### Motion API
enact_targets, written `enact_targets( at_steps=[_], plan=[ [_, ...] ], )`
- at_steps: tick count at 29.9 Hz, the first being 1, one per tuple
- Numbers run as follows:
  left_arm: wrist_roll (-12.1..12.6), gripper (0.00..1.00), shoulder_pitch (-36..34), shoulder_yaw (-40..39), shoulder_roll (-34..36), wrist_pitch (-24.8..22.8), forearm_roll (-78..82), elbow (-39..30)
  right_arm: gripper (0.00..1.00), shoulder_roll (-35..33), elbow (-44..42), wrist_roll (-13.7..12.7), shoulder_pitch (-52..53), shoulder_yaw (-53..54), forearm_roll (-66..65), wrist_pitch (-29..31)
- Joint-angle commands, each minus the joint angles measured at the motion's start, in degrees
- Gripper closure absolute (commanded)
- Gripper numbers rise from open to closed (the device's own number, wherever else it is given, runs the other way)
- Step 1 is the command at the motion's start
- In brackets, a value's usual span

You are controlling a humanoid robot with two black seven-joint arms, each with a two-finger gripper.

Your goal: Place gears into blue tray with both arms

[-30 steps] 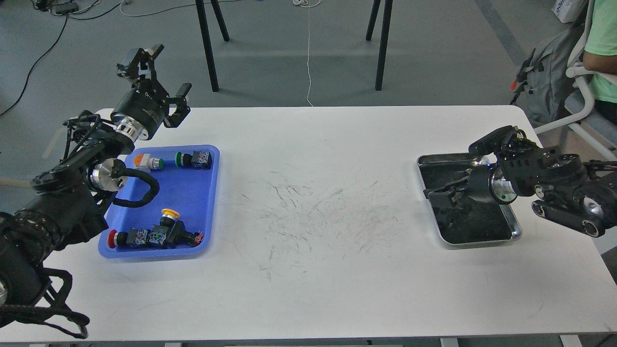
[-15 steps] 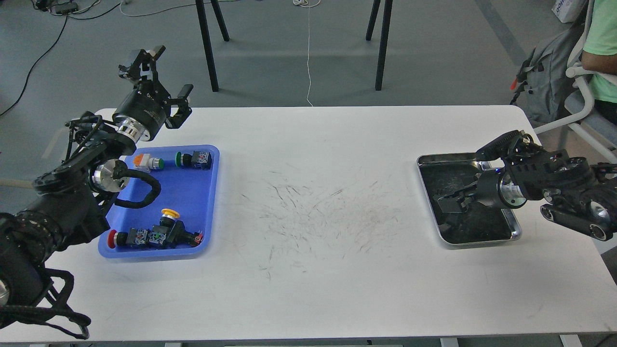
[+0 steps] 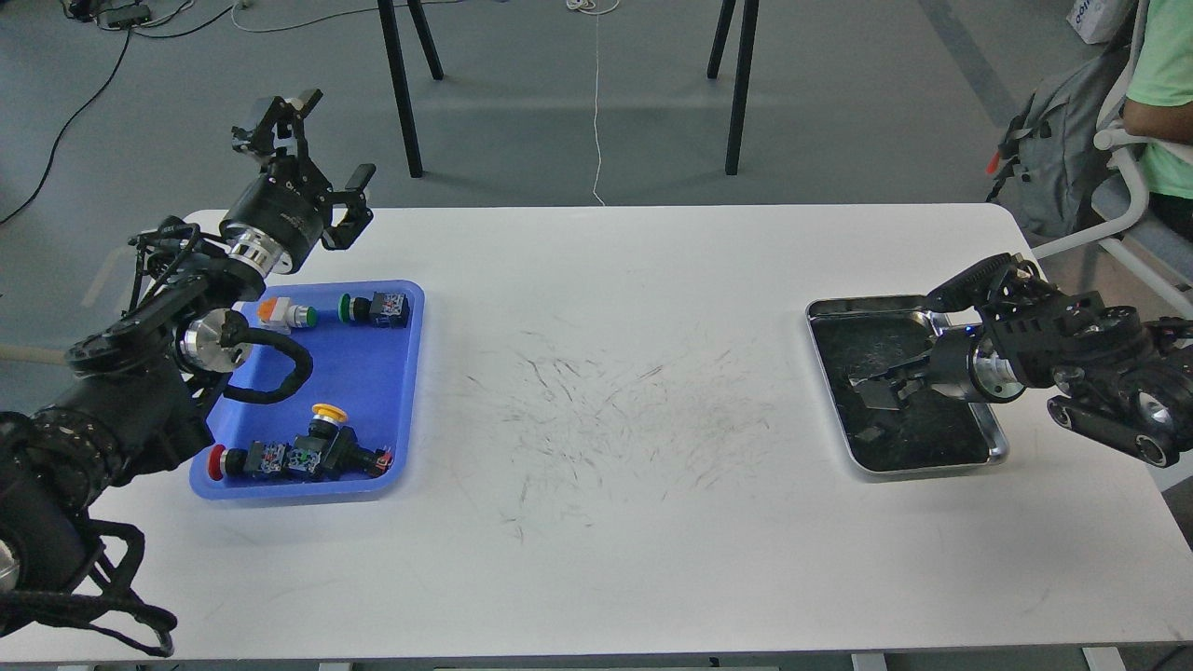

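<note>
Right gripper [image 3: 876,387] drew back over silver tray [image 3: 825,312], state unclear | left gripper [image 3: 312,154] spread | no readable writing

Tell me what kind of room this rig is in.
Probably a robotics lab or test room: a scuffed white table on grey floor, loose floor cables, and tripod legs behind the table.

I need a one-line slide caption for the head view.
Right tool low inside the silver tray; left tool raised behind the blue tray of push-button switches.
</note>
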Motion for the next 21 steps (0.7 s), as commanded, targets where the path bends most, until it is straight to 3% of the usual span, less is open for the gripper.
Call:
enact_targets(
  at_steps=[1,8,21],
  plan=[
    [0.00,0.00,0.00,0.00,0.09,0.00,-0.02,0.00,0.20,0.40,-0.15,0.00,-0.27,0.05,0.00,-0.26],
    [0.00,0.00,0.00,0.09,0.18,0.00,0.07,0.00,0.22,1.02,0.11,0.00,-0.36,0.13,0.00,-0.61],
    [0.00,0.00,0.00,0.09,0.18,0.00,0.07,0.00,0.53,1.28,0.02,0.00,-0.54,0.05,0.00,-1.14]
  ],
)
